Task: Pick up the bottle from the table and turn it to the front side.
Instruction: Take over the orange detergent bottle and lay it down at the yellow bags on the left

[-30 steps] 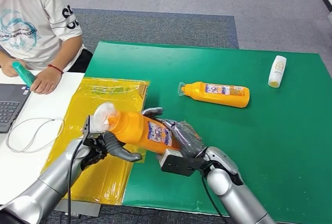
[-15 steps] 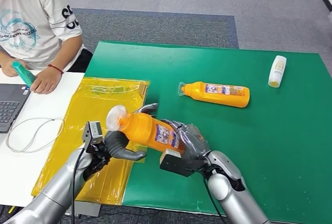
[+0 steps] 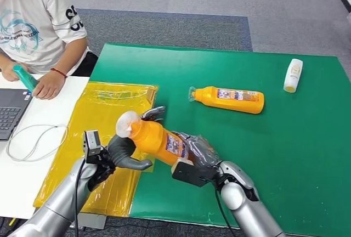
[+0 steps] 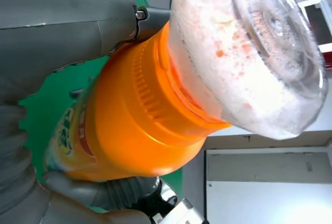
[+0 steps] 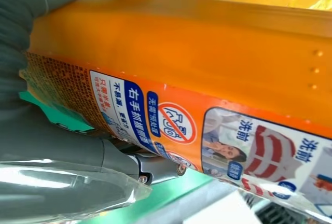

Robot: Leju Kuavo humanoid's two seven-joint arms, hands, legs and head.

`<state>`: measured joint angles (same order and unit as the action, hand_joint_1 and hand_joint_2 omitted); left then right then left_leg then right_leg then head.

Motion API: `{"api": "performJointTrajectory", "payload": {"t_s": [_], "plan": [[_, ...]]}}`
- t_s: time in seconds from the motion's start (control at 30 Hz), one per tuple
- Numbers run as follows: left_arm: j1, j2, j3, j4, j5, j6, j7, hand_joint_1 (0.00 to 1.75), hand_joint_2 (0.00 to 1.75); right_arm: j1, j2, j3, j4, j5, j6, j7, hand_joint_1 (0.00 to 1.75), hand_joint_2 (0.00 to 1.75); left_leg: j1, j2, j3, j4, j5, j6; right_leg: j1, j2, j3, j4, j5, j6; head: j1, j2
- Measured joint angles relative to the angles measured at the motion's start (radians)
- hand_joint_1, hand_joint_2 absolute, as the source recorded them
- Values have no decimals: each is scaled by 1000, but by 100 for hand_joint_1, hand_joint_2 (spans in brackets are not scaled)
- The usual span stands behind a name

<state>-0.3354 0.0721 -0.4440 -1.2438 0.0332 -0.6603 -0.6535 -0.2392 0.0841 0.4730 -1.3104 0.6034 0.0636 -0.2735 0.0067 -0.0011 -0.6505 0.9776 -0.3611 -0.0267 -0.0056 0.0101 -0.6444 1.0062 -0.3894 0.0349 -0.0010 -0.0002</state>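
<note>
Since a second ago the bottle (image 3: 155, 140) has tipped its cap end up. Its long axis runs from upper left to lower right, clear of the tabletop (image 3: 265, 138). Right hand (image 3: 198, 153) wraps its base; left hand (image 3: 122, 153) cups under the neck, equally close for the turn.

The bottle (image 5: 188, 73) label reads "右手抓握" beside a red prohibition sign.
</note>
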Motion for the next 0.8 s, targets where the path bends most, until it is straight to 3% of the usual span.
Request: {"api": "performJointTrajectory", "payload": {"t_s": [0.2, 0.8], "plan": [[-13, -1, 1, 11, -9, -33, -41, 0, 175, -18, -3, 3, 30, -117, 81, -43, 175, 175, 0, 0, 0, 0, 0, 0, 0, 0, 0, 0, 0, 0, 0, 0], [-20, -8, 18, 18, -9, -52, -41, 0, 175, -24, -17, 27, 34, -94, 27, -19, 175, 175, 0, 0, 0, 0, 0, 0, 0, 0, 0, 0, 0, 0, 0, 0]]}}
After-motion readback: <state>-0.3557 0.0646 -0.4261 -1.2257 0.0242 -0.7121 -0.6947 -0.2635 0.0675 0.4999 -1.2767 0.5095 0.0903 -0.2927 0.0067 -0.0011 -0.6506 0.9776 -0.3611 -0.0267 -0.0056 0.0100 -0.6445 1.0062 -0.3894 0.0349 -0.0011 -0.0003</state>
